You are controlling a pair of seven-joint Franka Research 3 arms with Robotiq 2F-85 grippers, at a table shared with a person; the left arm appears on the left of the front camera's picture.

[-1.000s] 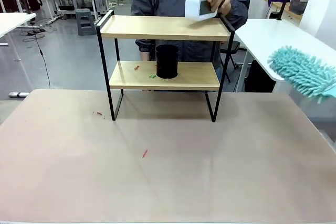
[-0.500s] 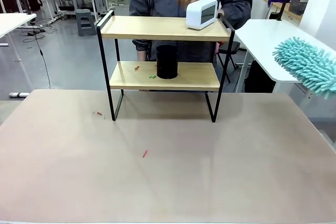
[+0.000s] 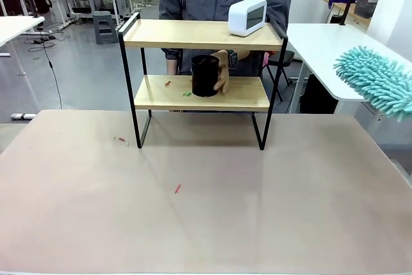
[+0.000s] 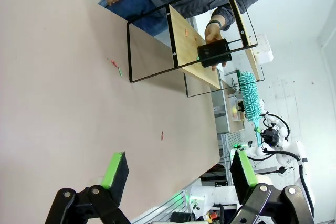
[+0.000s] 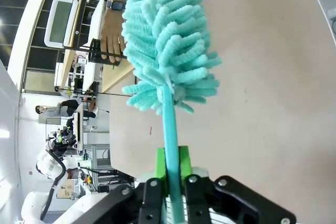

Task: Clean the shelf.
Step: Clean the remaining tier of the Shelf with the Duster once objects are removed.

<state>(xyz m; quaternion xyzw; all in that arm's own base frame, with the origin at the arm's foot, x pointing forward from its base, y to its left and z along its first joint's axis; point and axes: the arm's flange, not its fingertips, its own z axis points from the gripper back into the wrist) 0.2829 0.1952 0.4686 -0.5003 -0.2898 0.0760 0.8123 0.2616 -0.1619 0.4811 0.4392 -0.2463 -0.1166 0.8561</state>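
- Currently, the left gripper [image 4: 178, 165] hangs over the bench [image 4: 63, 77] with its fingers spread wide and nothing between them.
- At the other arm, the right gripper [image 5: 172, 167] pinches the handle of a teal duster [image 5: 160, 40], whose fluffy head stands out beyond its fingers.
- Well ahead of both grippers, the shelf [image 3: 193, 33] stands at the far side of the bench.
- On the lower board, a person's hand [image 3: 223, 72] touches a black cup [image 3: 205, 76]; a white box with a screen [image 3: 248, 16] sits on the upper board.
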